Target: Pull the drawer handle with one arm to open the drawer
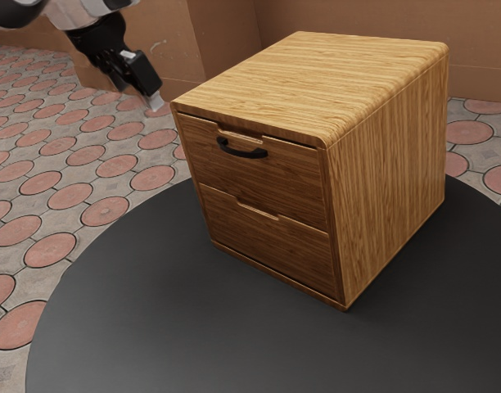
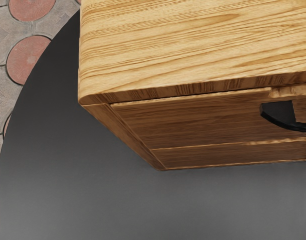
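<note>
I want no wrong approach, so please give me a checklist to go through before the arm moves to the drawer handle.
1. Black handle on the upper drawer in view, uncovered: ok.
2. That drawer shut: ok.
3. The gripper at the handle: not ok, it hangs apart, toward the exterior view's left.
4. Way from gripper to handle free: ok.
5. The cabinet fixed to the table: cannot tell.
</note>
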Motion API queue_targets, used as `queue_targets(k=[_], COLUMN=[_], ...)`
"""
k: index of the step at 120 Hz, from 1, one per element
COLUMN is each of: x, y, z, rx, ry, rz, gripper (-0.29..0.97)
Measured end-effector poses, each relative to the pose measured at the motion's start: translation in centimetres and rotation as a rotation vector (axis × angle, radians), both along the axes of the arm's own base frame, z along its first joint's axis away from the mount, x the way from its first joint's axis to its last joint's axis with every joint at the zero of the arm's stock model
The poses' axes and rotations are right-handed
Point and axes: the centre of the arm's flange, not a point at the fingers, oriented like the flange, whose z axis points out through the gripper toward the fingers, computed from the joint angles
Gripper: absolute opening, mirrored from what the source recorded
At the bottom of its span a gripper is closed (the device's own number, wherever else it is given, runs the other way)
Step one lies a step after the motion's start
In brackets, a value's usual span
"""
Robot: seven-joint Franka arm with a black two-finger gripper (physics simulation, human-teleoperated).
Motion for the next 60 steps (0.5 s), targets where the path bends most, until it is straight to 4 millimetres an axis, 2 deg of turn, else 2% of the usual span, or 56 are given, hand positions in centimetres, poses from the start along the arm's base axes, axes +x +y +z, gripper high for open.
queue_targets(k=[4,8,12,21,24,27,31,43,60], x=[0.0,0.3,0.7,0.6,0.3,0.1,-0.1,-0.4,-0.3], y=[-1.6,-4.3,-8.2,-18.8,-21.3,-23.1,-24.3,-25.7,-24.2], z=[0.5,0.8,0.8,-0.1,-0.5,-0.7,-1.1,-2.4,-3.1], rx=[-0.001,-0.003,0.009,0.065,0.084,0.102,0.126,0.215,0.281], ry=[-0.009,-0.013,-0.008,0.019,0.029,0.036,0.049,0.096,0.16], rz=[-0.023,-0.066,-0.129,-0.297,-0.34,-0.372,-0.395,-0.447,-0.486], gripper=[0.68,0.68,0.68,0.68,0.68,0.68,0.68,0.68,0.68])
